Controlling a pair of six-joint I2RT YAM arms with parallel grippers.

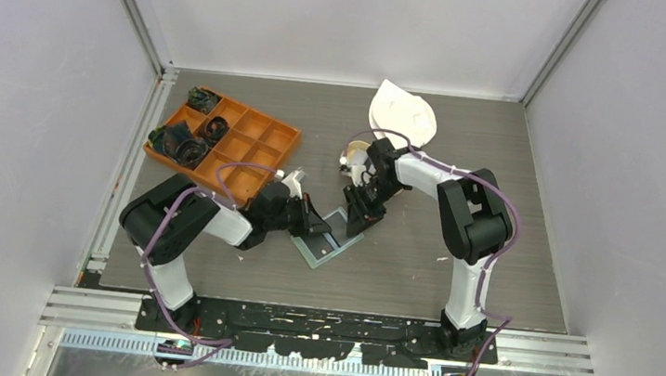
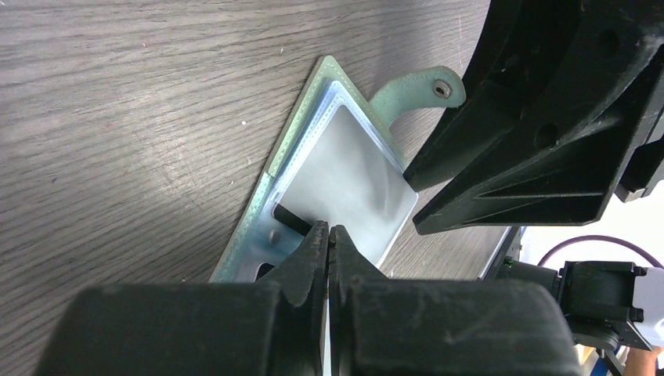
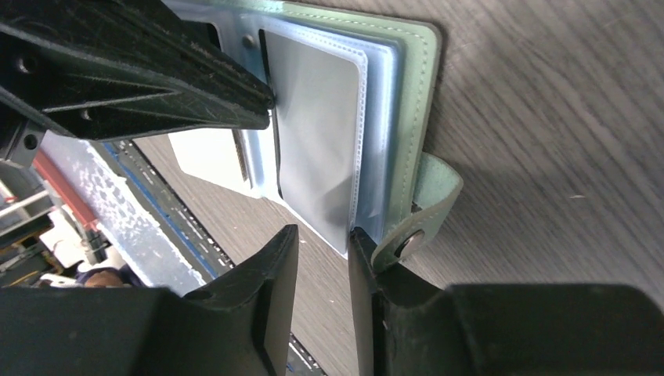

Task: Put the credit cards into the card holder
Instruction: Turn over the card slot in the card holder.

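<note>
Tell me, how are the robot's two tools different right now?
The left tool is squeezed shut; the right tool has a gap between its fingers. The left tool sits at the middle of the card holder; the right tool sits beside the holder's snap tab. Both are black, at the card holder.

Grey wood-grain tabletop [image 1: 394, 278] between plain white walls [image 1: 33, 72], aluminium rails [image 1: 134, 4] along the corners, soft even light.
</note>
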